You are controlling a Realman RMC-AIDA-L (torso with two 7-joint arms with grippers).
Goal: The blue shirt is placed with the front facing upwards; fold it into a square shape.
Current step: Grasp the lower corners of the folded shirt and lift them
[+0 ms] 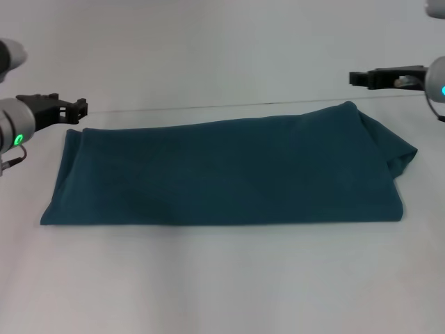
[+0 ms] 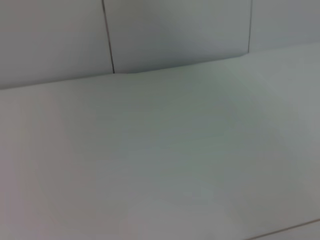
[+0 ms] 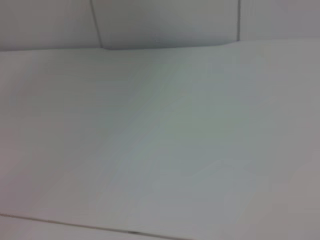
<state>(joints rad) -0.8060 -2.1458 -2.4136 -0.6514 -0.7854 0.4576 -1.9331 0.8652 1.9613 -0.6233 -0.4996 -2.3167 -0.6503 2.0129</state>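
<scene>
The blue shirt (image 1: 229, 170) lies on the white table (image 1: 222, 278) as a long, flat teal band stretching from left to right, with a bunched fold at its right end. No lettering or collar shows. My left gripper (image 1: 75, 108) hovers just beyond the shirt's far left corner, apart from the cloth. Off the far right corner, my right gripper (image 1: 361, 78) is raised above the table and holds nothing. Both wrist views show only bare white surface and wall seams.
A thin seam (image 1: 208, 106) runs across the table behind the shirt. In front of the shirt the white tabletop extends to the near edge. A pale wall stands at the back.
</scene>
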